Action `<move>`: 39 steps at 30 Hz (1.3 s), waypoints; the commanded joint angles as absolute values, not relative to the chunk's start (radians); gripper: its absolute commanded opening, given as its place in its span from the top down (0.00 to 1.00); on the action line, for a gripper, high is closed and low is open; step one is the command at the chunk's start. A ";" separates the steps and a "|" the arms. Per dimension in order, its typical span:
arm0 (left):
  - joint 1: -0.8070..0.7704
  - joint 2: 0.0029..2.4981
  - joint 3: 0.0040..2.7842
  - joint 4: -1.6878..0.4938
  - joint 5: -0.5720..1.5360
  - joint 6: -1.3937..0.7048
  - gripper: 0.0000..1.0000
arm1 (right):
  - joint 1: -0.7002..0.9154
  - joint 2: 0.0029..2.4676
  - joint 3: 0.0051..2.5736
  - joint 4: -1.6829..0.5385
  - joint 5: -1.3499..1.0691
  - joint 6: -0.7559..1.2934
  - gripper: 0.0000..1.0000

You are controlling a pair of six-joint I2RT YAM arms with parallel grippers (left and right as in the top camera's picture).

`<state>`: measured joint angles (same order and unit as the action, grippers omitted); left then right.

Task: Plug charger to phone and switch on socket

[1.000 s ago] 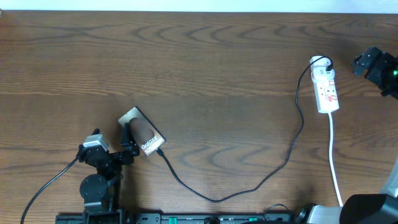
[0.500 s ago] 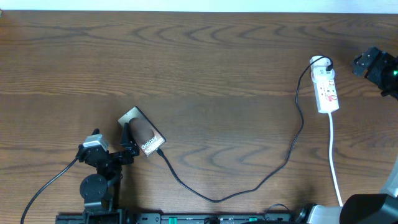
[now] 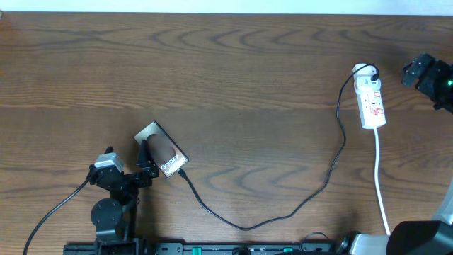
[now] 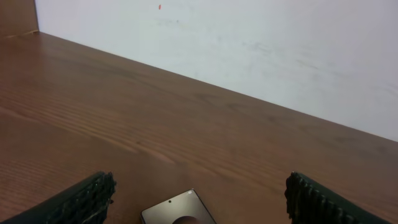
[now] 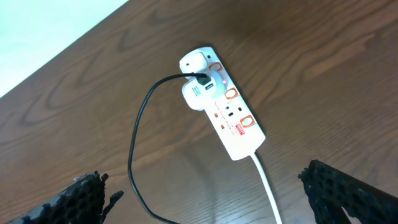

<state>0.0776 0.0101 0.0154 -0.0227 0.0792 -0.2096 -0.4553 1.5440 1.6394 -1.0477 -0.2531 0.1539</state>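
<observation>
Right fingers (image 5: 348,193) spread near socket (image 5: 227,118), wrist and overhead views

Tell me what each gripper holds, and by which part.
Nothing is held. The left gripper is open, its fingers clear of the phone. The right gripper hangs open above the socket, empty.

The phone (image 3: 162,150) bears white lettering "Galaxy" beside its dark round shape; print on the socket (image 5: 222,112) is unreadable
</observation>
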 commanded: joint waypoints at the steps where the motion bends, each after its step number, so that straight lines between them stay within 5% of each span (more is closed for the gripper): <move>1: 0.082 0.004 0.004 -0.066 0.093 -0.210 0.10 | -0.448 1.522 1.640 -1.030 -0.246 0.164 0.01; 5: 0.082 0.004 0.004 -0.066 0.093 -0.210 0.10 | -0.392 1.481 1.601 -0.944 -0.246 0.164 0.01; 15: 0.082 0.004 0.004 -0.066 0.093 -0.210 0.10 | 0.007 1.207 0.985 -0.013 -0.225 -0.055 0.01; 23: 0.082 0.004 0.004 -0.066 0.093 -0.210 0.10 | 0.131 0.869 0.432 0.443 -0.147 -0.155 0.01; 31: 0.082 0.004 0.004 -0.066 0.093 -0.210 0.10 | 0.132 0.373 0.012 0.505 -0.086 -0.154 0.01; 39: 0.082 0.004 0.004 -0.066 0.093 -0.210 0.10 | 0.115 0.019 0.006 0.037 -0.043 -0.136 0.01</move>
<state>0.0776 0.0105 0.0193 -0.0288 0.0792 -0.2096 0.1268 0.0395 0.0082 0.0792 -0.0700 -0.1398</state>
